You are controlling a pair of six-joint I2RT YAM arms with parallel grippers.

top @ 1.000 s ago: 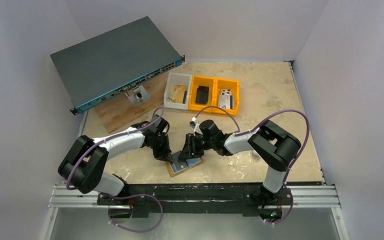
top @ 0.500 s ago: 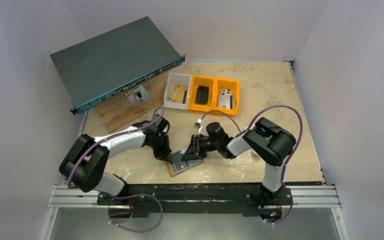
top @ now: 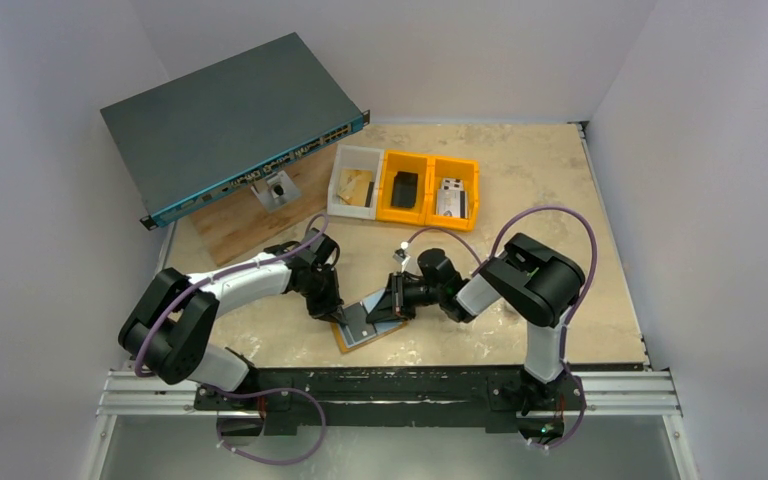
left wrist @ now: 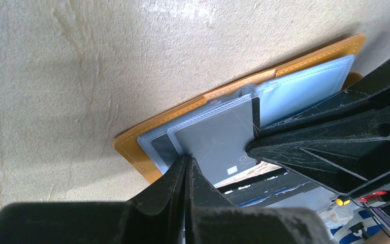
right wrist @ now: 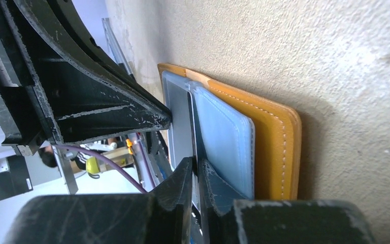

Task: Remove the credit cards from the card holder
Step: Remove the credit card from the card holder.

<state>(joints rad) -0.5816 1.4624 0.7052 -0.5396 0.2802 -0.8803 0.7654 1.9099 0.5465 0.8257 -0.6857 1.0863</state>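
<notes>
Right gripper (right wrist: pixel 197 163) is closing on the grey card (left wrist: pixel 218 140) as the clenched left gripper (left wrist: pixel 187 161) pins the open card holder (left wrist: pixel 132 148), readying extraction.

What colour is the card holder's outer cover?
Tan-orange; the card holder shows best in the right wrist view.

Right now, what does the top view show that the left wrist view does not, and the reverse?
Only the top view: the left arm and right arm whole, the switch, and three bins at the back.
Only the left wrist view: a grey card partly out of the clear sleeves, and the stitching on the orange edge of the holder.
Both: the open holder flat on the table, with the left fingers and right fingers at it.
</notes>
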